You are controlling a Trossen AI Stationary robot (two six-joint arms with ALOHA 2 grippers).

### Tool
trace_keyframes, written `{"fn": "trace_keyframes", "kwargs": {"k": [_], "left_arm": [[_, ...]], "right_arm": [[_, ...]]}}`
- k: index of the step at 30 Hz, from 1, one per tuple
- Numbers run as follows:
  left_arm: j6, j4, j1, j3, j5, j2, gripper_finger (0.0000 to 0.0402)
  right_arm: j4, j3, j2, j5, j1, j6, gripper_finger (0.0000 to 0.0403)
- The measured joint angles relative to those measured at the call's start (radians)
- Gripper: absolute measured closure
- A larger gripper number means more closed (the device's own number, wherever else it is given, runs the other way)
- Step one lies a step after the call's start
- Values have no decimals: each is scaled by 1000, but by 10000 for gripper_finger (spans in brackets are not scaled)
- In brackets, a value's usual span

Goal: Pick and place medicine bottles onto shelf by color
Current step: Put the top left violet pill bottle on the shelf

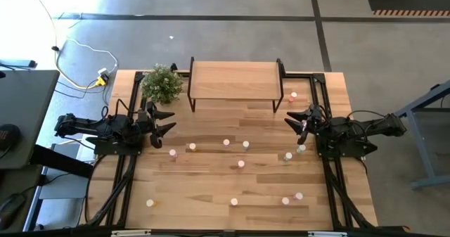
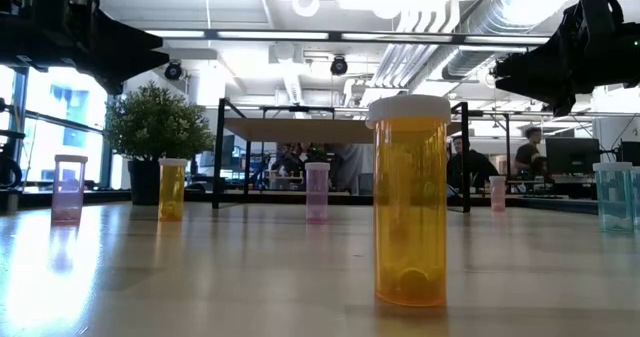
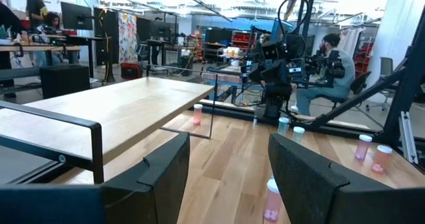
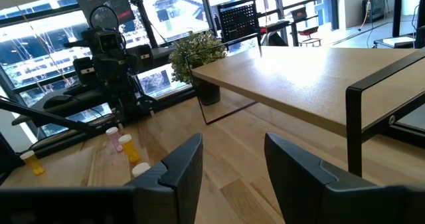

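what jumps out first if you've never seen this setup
Probably the orange bottle that looms tall in the low view, close to the camera, with smaller bottles standing behind it. From above, the bare shelf sits at the table's far edge beside a potted plant, while the left gripper and right gripper wait with open jaws on either side.

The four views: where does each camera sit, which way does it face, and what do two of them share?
High: overhead, facing down on the table, both arms.
Low: table-top height, facing an orange bottle; arms overhead.
Left wrist: faces the right arm past its open fingers.
Right wrist: faces the plant past its open fingers.
Both wrist views share the shelf.
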Motion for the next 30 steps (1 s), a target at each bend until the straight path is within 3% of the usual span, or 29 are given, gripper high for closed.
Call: {"fn": "trace_keyframes", "kwargs": {"k": [13, 19, 30], "left_arm": [[-91, 5, 0, 1, 53, 0, 206], [-105, -5, 0, 56, 72, 14, 206], [-108, -104, 0, 249, 96, 216, 206]], "right_arm": [[0, 0, 0, 0, 0, 0, 249], [0, 0, 0, 0, 0, 0, 249], [0, 0, 0, 0, 0, 0, 249]]}}
